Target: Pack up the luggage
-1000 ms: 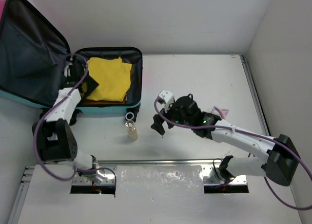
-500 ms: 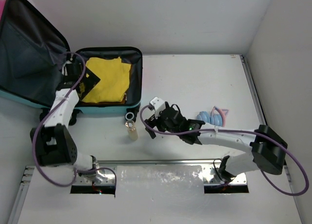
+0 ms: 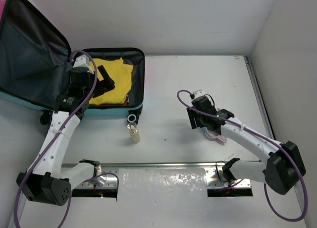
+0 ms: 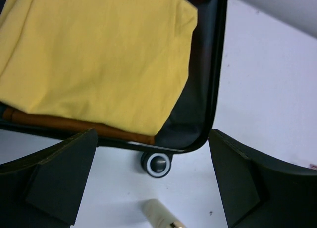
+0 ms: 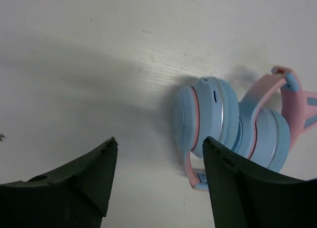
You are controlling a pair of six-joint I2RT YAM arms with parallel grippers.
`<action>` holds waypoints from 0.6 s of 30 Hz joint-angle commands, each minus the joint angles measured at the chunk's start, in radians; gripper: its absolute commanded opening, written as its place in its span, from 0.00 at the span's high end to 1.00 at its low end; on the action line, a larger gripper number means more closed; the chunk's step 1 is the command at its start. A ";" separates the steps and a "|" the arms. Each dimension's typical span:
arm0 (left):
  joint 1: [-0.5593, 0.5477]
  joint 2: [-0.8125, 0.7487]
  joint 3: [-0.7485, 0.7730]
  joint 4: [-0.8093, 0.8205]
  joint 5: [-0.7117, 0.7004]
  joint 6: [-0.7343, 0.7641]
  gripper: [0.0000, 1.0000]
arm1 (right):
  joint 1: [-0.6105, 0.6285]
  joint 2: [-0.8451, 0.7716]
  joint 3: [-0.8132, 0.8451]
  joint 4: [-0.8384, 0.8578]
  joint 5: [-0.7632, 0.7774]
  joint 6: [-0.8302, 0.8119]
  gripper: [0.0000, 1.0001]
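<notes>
A small hard-shell piece of luggage (image 3: 114,110), teal-walled with dark grey lining, lay open at the far left of the white surface (image 3: 198,79). A folded yellow cloth (image 4: 94,54) lay inside it. The left end effector (image 4: 151,158) hung over its near rim, released and empty. The right end effector (image 5: 159,148), spread and grasping nothing, hovered above blue-and-pink headphones (image 5: 223,119) on the right.

My blue-and-pink headphones (image 5: 233,124) lie on the tabletop (image 3: 198,79), right of centre. My small pale bottle (image 3: 133,134) sits left of centre, toward the near edge.
</notes>
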 commanded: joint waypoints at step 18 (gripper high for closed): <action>-0.001 -0.050 -0.120 0.002 0.085 0.115 0.08 | -0.117 0.053 -0.199 0.102 -0.042 -0.070 0.61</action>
